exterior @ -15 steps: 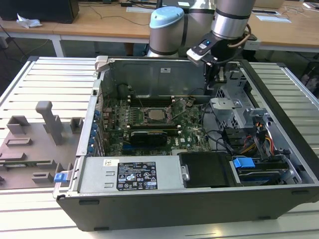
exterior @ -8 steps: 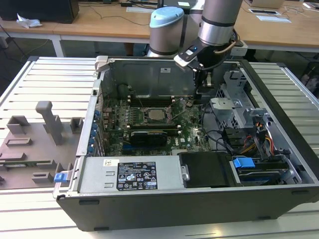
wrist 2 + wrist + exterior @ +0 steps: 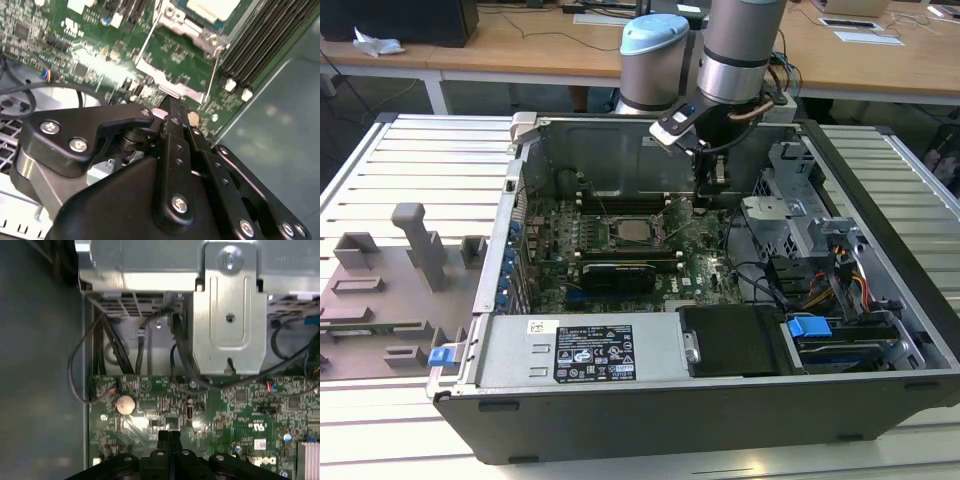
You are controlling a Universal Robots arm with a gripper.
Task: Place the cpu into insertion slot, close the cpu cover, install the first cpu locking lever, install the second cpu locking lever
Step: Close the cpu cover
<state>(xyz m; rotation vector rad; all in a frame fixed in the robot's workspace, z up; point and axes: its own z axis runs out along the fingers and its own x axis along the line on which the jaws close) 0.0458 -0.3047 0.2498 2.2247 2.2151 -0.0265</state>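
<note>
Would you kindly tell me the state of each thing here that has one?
Computer case: open, side panel off.
Chip: seated in the socket.
Socket: holds the chip.
Cover: seems down around the chip, not certain.
Gripper: shut, holding nothing.

**Robotics lab: computer-assembly test bench.**

Silver-grey robot arm with pale blue joint cap [image 3: 740, 50] reaches into an open black desktop computer case [image 3: 670, 420] lying on a ribbed aluminium-slat table [image 3: 410, 150]. Green motherboard [image 3: 705, 262] exposed inside the case, with the arm's black gripper [image 3: 169, 436] above it in the first wrist view. Beside the case, on the exterior view's left, a flat grey fixture plate [image 3: 460, 300] carries moulded grey holder blocks. Behind stand pale wooden desks [image 3: 520, 45] with white paper sheets [image 3: 865, 35].
</note>
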